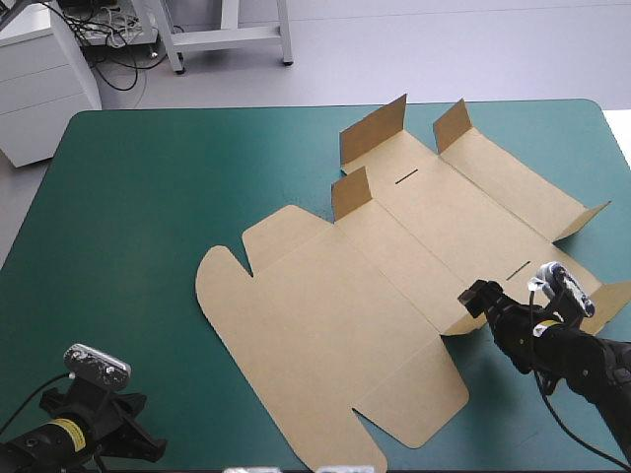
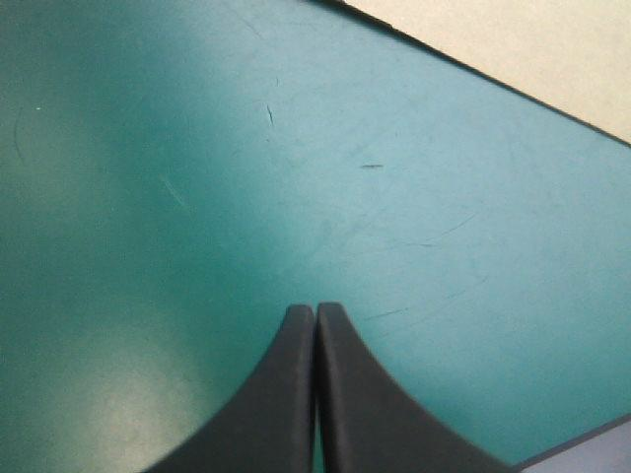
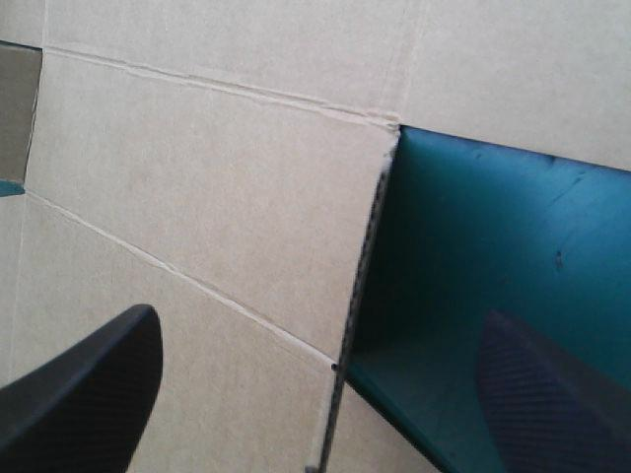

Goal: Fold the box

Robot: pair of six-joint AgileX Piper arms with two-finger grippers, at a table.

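Note:
The brown box (image 1: 345, 325) lies as a cut sheet across the middle of the teal-green table, its rounded lid panel toward the near left. Small flaps stand up at its far end (image 1: 373, 131) and at its right side (image 1: 582, 222). My right gripper (image 1: 477, 298) is open at the sheet's near right edge. In the right wrist view the box (image 3: 197, 177) has a cut edge running between my right gripper's (image 3: 325, 404) fingers, one finger (image 3: 79, 394) over board, the other over the cover. My left gripper (image 1: 133, 439) is shut over bare cover at the near left corner. The left wrist view shows my left gripper (image 2: 315, 320) and, ahead of it, a straight edge of the box (image 2: 513, 39).
Bare teal-green cover (image 1: 128, 197) spreads over the left half of the table. A narrower strip of cover (image 1: 513, 414) lies between the box and the near right edge. A white cabinet (image 1: 39, 79) stands beyond the far left corner.

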